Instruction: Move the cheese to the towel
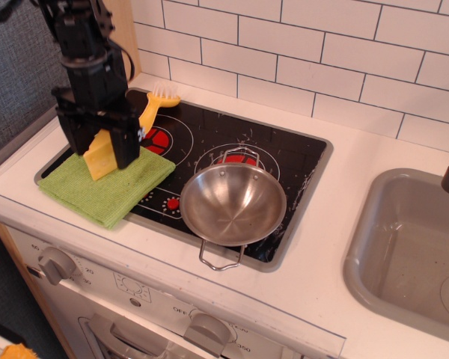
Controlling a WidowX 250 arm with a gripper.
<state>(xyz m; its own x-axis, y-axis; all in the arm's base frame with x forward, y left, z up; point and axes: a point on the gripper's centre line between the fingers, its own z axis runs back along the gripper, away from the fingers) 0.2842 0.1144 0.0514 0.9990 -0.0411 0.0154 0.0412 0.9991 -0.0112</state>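
Nearest the front edge, on the oven panel below the surface (374, 161), I can read "OFF" (181, 310) and "350" (240, 348) around the middle knob (207, 327); the marks by the left knob (55, 263) are too small to make out.

The steel pan (233, 203) sits on the black cooktop (284, 153) toward its front edge, one wire handle pointing at the front; its bowl holds nothing that I can see. At the right edge the grey sink (408, 247) is sunk into the surface, and its basin likewise shows nothing inside.

The towel (105, 183) lies over the cooktop's front-left corner. My end effector (101, 146) hangs straight down over the towel's back part, arm rising vertically out of the top-left corner of view. Its two black fingers are closed against the sides of the cheese (102, 155), which stands upright between them, its lower end at the towel; whether it touches the cloth I cannot tell.

Behind my arm, near the back-left corner, the yellow-handled brush (156, 99) lies on the cooktop, bristles toward the tiled wall (322, 52).
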